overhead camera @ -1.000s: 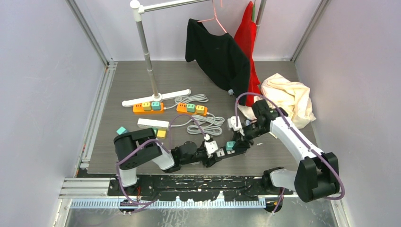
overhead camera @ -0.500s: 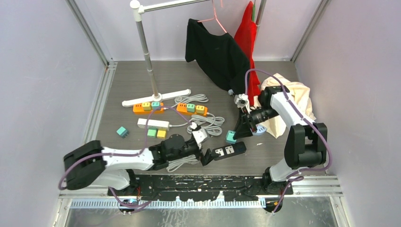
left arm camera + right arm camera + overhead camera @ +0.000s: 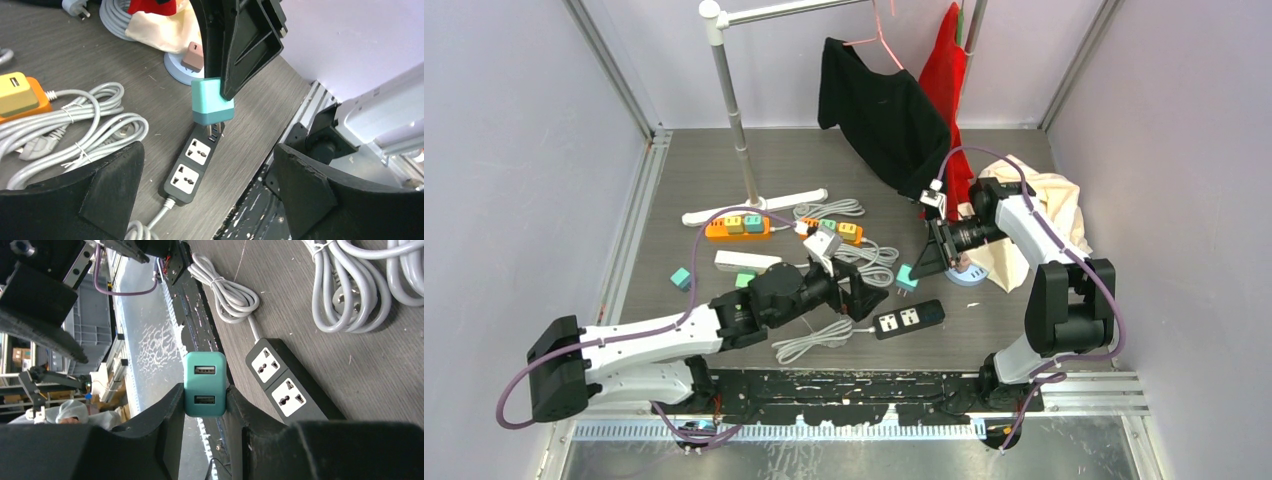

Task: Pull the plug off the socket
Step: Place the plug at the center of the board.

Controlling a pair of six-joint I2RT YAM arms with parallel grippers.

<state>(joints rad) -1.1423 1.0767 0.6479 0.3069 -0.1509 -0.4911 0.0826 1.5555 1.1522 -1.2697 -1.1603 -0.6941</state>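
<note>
- The left gripper (image 3: 862,300) has drawn up and away from the black power strip (image 3: 909,320) since half a second ago. Its fingers are spread wide, holding nothing.
- The strip lies flat, both sockets bare (its grey cord (image 3: 809,340) coiled just to its left).
- The teal plug (image 3: 204,384) hangs above the strip, prongs clear of it, pinched between the right gripper's (image 3: 919,268) fingers.

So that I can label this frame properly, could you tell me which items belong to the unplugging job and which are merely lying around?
Job: teal plug, held by the right gripper; black socket strip; left gripper, open.
Lying about: orange strips, white strip, grey cables, black garment, red garment, cream cloth, clothes rack.
</note>
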